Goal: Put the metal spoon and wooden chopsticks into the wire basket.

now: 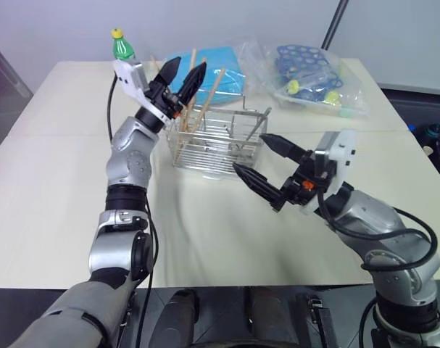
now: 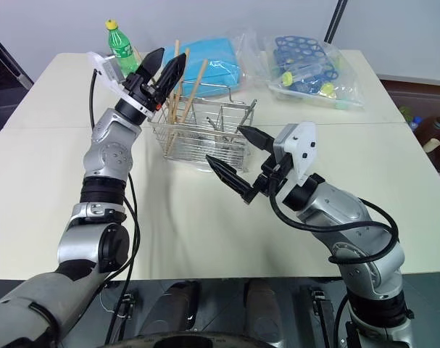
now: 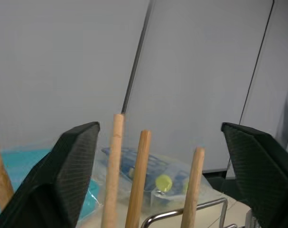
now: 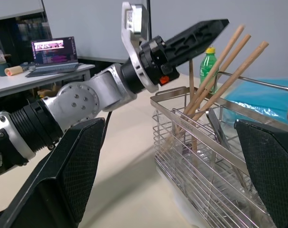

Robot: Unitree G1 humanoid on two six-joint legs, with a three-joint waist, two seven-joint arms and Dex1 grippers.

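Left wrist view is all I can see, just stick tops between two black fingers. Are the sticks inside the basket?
Observer: Yes. The wooden chopsticks stand leaning in the left end of the wire basket.
Operator: Where's the spoon?
Observer: The metal spoon leans in the basket's right end, handle up.
Operator: What's the other arm doing?
Observer: The right pincer hangs open and empty just in front of the basket.
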